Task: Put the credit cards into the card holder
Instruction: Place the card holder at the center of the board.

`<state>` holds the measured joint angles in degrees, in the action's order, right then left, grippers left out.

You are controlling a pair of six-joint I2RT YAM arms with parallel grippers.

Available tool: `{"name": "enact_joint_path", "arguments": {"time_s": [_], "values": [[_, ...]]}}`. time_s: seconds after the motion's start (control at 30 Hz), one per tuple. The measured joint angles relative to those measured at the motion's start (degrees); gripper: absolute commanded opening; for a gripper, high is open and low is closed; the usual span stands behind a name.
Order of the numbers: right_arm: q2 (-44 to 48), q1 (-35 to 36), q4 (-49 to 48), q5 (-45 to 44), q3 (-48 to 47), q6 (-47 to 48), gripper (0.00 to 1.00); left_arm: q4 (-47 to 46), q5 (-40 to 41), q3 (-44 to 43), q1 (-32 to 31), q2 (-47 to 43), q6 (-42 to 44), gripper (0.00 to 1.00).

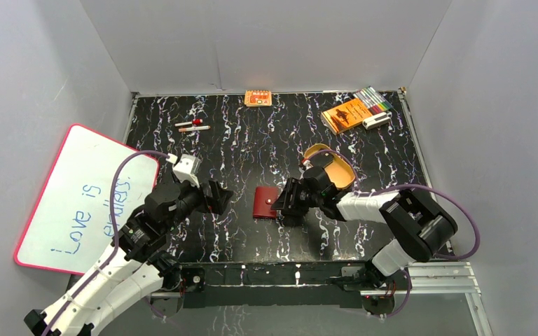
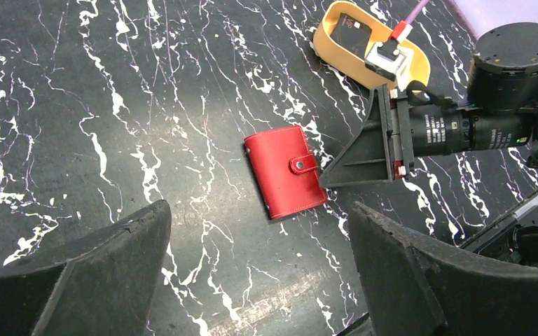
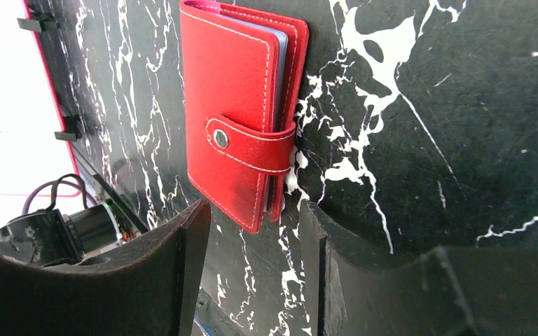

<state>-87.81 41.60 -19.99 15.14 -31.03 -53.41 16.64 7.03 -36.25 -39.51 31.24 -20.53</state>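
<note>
On the black marbled worktop (image 1: 252,140) you had both arms drawn in toward the middle. Your left tool (image 2: 259,280) hovered at about 9 o'clock of the card holder, its fingers spread wide and carrying nothing. Your right tool (image 1: 285,201) sat low at 3 o'clock of the holder. Its fingers were parted, with the holder's near corner lying at the gap between them. Nothing was pinched, and I could not tell whether either finger touched the leather.

The tan oval tray (image 2: 324,40) lay at 2 o'clock of the holder, partly under your right arm. Inside it was one dark credit card (image 2: 351,33), lying flat; the arm hid the rest of the tray.

The red card holder (image 2: 285,171) lay flat near the worktop's centre, folded shut with its tab snapped down. Pale sleeves showed only at its edge.

By my reading you were at the opening step, with no card loaded. The next move called for one tool to pin the cover while the other popped the snap and folded the holder open.
</note>
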Motion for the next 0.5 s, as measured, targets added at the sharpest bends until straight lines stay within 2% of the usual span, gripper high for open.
{"name": "enact_joint_path", "arguments": {"time_s": [0.2,0.4,0.5], "values": [[3.1,0.0,2.9,-3.3,0.0,2.4,0.41,0.0,0.0,0.0,0.0,0.5,0.0,0.93],[3.3,0.0,5.2,-5.2,-2.4,4.5,0.41,0.0,0.0,0.0,0.0,0.7,0.0,0.93],[3.1,0.0,5.8,-6.0,-3.8,5.7,0.35,0.0,0.0,0.0,0.0,0.9,0.0,0.93]]}}
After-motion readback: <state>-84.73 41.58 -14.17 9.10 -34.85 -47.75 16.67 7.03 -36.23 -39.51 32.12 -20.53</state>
